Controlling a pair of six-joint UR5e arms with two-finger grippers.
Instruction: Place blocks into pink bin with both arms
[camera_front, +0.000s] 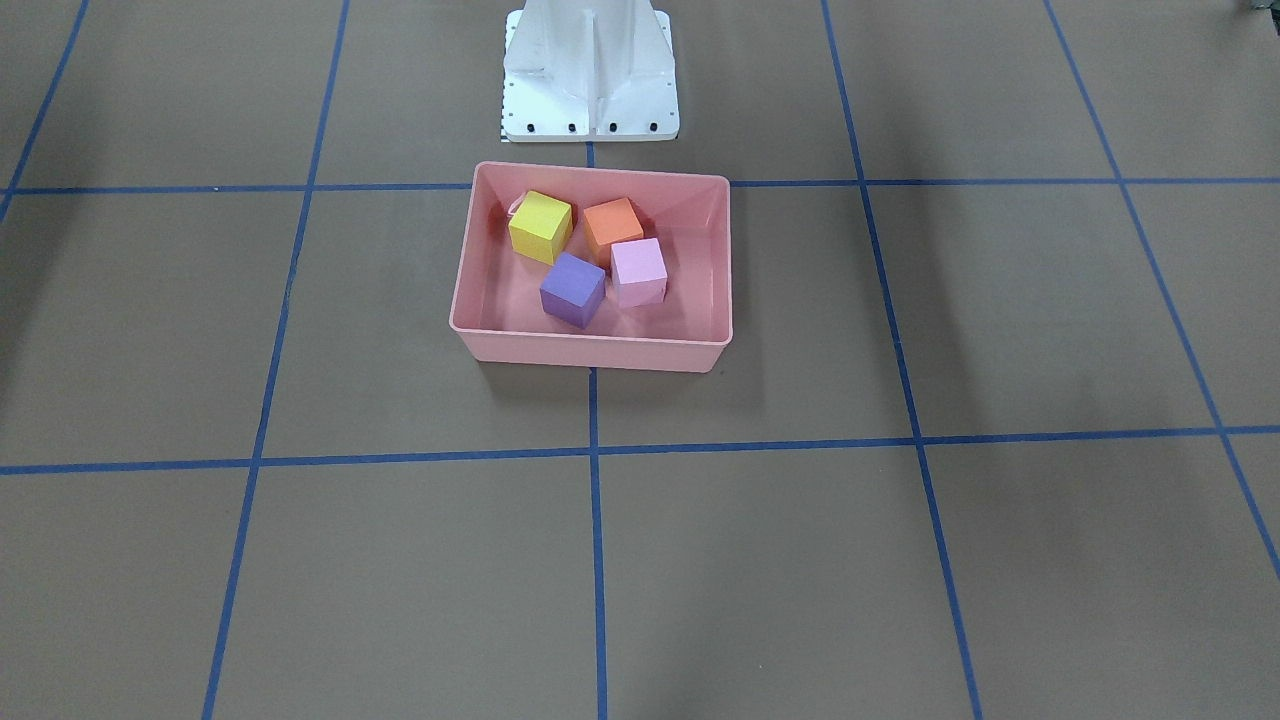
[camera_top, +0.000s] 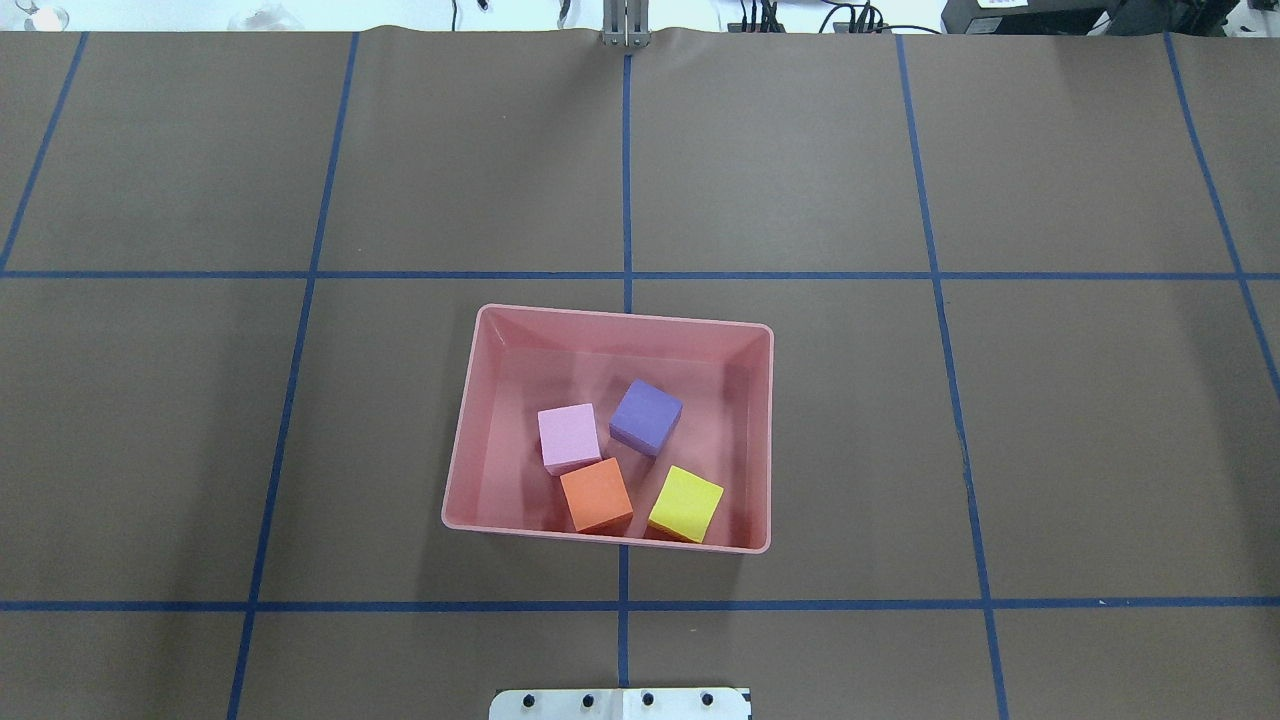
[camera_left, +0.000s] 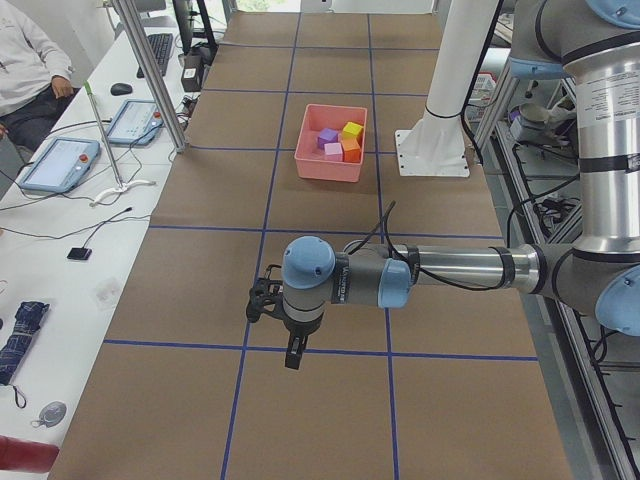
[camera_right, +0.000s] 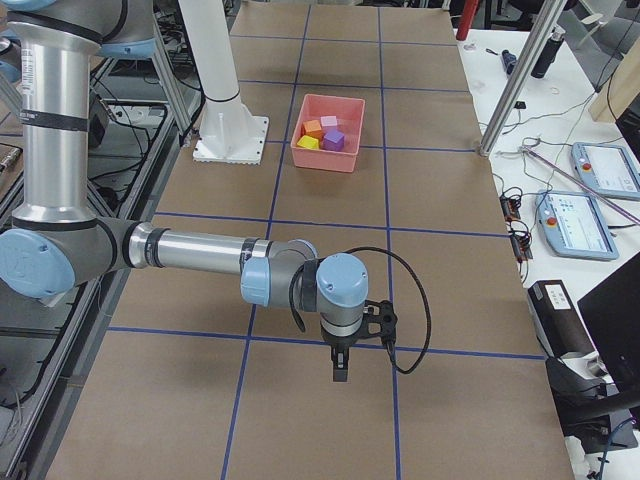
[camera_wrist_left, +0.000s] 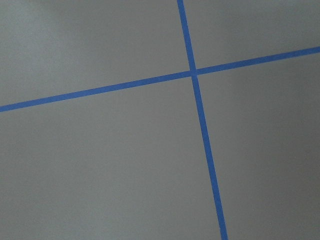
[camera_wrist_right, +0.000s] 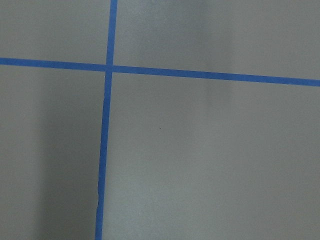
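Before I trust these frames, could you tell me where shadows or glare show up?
Front-facing view: soft shadow bands cross the table, and the pink bin's glossy floor shows mild sheen; right wrist view: a dark band shades the left side.

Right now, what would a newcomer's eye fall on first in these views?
The pink bin stands out at mid-table, just in front of the white pedestal. It holds the yellow cube, orange cube, light pink cube and purple cube, grouped toward the robot's side. Next come the two arms, reaching high over the brown table far from the bin, with the left gripper and right gripper pointing down.
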